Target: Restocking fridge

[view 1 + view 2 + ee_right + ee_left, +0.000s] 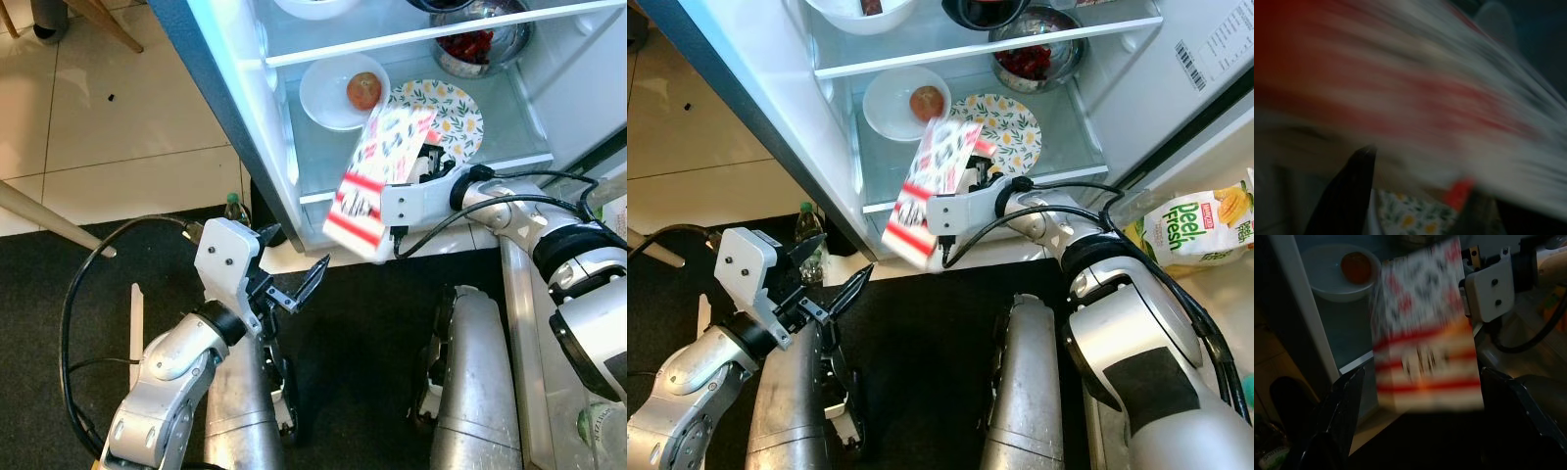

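The yellow juice carton (1200,230) beside the fridge read "Deeli"; the held box's print was unreadable.

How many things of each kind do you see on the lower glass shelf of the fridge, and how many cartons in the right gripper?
White bowl: 1
Round fruit, in the bowl: 1
Flowered plate: 1
Red and white carton, in the right gripper: 1
Metal bowl of red food: 1
Total: 5

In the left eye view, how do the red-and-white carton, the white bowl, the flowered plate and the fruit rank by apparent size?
1. Red-and-white carton, though it is nearest the camera.
2. White bowl and flowered plate: look alike; the carton hides part of the plate.
3. Fruit.
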You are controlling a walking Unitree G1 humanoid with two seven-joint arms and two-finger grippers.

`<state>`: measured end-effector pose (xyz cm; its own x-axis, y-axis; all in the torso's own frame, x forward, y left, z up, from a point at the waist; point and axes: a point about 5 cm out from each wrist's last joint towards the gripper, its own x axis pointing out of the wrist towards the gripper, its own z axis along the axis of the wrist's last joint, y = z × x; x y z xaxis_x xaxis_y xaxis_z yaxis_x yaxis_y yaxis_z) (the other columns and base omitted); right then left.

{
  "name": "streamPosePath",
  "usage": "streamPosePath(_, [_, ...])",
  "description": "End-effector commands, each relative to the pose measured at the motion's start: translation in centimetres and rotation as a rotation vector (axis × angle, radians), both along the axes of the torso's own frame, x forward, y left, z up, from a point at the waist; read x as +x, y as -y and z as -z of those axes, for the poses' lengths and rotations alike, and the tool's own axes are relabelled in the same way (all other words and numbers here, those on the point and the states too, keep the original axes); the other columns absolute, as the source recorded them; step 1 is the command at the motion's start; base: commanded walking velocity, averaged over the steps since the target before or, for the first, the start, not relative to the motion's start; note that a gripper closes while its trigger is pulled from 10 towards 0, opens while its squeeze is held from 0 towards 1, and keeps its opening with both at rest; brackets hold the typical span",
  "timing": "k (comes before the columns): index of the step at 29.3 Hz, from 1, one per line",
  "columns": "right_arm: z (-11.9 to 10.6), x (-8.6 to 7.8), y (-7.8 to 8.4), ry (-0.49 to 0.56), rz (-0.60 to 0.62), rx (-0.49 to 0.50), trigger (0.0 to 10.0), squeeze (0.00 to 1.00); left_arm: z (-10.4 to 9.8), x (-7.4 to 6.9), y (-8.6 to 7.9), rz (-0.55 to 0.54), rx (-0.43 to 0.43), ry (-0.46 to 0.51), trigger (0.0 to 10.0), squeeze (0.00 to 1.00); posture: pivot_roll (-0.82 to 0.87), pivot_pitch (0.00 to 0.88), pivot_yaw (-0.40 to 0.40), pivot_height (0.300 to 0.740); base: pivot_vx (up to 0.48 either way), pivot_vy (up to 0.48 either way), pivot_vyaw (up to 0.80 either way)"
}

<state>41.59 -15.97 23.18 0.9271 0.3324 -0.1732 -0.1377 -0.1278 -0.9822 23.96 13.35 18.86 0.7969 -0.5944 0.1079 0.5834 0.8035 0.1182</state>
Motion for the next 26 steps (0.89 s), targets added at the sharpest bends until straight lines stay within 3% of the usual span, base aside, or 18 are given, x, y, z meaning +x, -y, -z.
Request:
streamPosePath(1, [0.4,0.0,-0.3,0.024,-0.012,-0.041,0.0,0.00,0.3,-0.4,-0.3,0.004,0.027,-0.014,10.0,0.00,0.14,0.575,0.087,0.500,0.000,0.000,0.00])
streamPosePath(10, [0.1,0.1,-0.2,0.065,-0.022,-0.136,0.0,0.00,0.2,-0.4,-0.2,0.001,0.024,-0.009,10.0,0.00,0.13,0.573,0.077,0.500,0.000,0.000,0.00])
streamPosePath(26, [-1.8,0.5,1.2,0.095,0.069,-0.121,0.0,0.00,0.0,-0.2,-0.1,0.002,0.017,0.003,10.0,0.00,0.13,0.557,0.070,0.500,0.000,0.000,0.00])
